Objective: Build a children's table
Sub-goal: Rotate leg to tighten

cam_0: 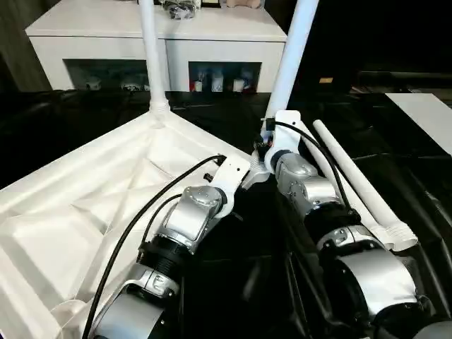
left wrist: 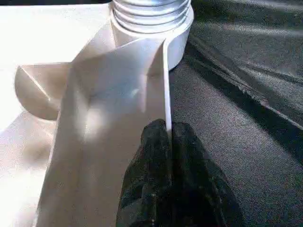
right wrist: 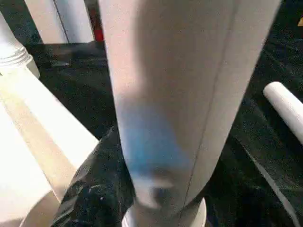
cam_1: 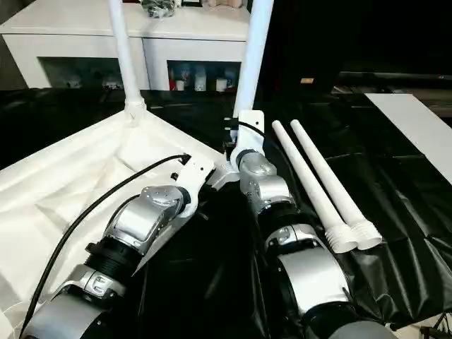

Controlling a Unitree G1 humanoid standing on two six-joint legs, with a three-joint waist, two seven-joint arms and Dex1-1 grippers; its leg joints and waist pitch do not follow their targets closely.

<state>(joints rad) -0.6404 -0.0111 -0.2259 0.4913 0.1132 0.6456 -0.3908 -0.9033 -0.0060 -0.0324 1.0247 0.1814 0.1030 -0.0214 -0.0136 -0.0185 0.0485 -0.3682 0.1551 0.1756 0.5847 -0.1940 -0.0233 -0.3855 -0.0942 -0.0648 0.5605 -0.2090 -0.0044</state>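
The white tabletop lies upside down on the left with its ribbed underside up. One leg stands upright in its far corner socket. A second leg stands upright at the near right corner, and my right gripper is shut on its lower part; a black finger presses against the tube. That leg's threaded end sits at the corner socket. My left gripper is shut on the tabletop's thin rim just below that corner. Two loose legs lie side by side to the right.
A white cabinet with glass doors stands behind the work table. Black cloth covers the table to the right of the loose legs. A flat white panel lies at the far right edge.
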